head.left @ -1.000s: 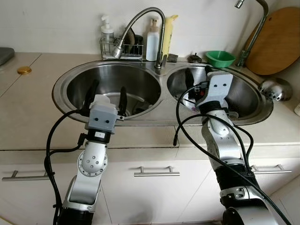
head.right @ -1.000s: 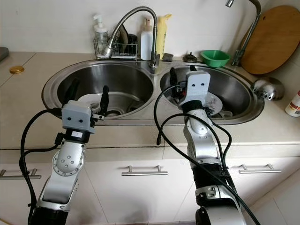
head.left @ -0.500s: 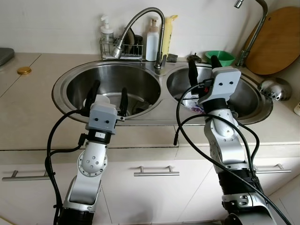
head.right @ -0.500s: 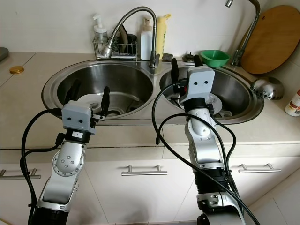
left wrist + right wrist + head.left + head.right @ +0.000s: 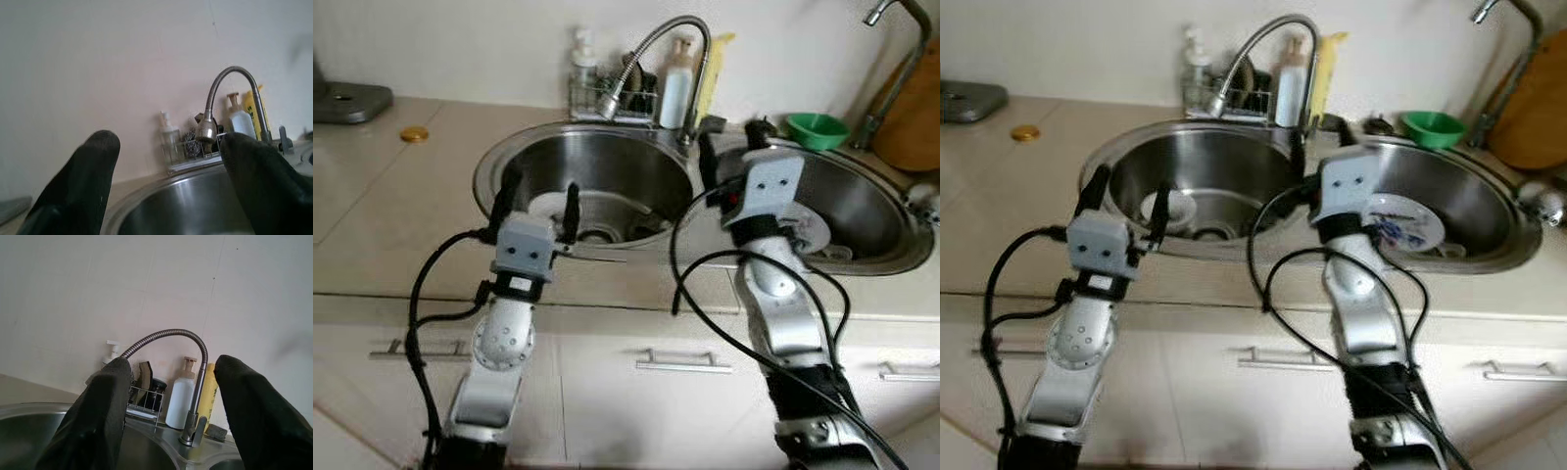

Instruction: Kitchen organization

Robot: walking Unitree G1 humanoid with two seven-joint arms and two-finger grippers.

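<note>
Our left gripper (image 5: 540,194) and right gripper (image 5: 1324,147) hover spread wide, both empty. At two o'clock, in the right basin (image 5: 1489,201), a patterned plate (image 5: 1400,220): likely rigid, slick, breakable; grip its rim.

A stainless-steel double sink (image 5: 519,166) is set into the beige bench (image 5: 382,206). The left gripper (image 5: 539,199) hangs with fingers apart over the left basin, above a white plate (image 5: 546,207). The right gripper (image 5: 729,147) is raised by the divider, near a patterned white plate (image 5: 813,227). A green bowl (image 5: 818,128) sits behind.
</note>
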